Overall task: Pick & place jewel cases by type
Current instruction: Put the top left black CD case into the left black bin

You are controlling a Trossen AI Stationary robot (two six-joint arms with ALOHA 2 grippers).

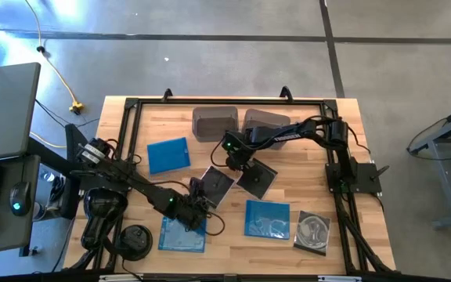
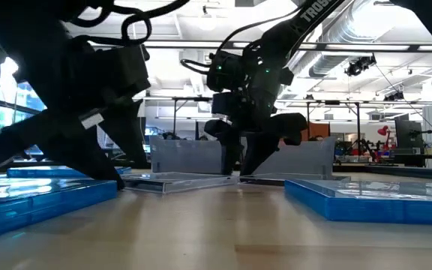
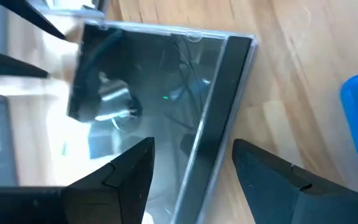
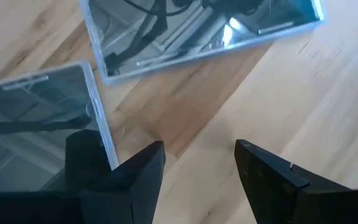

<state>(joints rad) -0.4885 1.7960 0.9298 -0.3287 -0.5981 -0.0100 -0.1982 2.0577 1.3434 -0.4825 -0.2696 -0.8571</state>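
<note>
Hovering: left hand [image 1: 196, 205] open by dark case [image 1: 214, 185] edge | right hand [image 1: 237, 167] open beside it

Two smoky grey bins [image 1: 214, 123] [image 1: 265, 120] side by side at the table's [image 1: 319, 149] far edge; round black disc-shaped object [image 1: 135, 239] at near-left corner.

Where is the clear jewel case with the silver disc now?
In the high view, the clear jewel case lies at the table's front right corner, just right of a blue jewel case.
</note>
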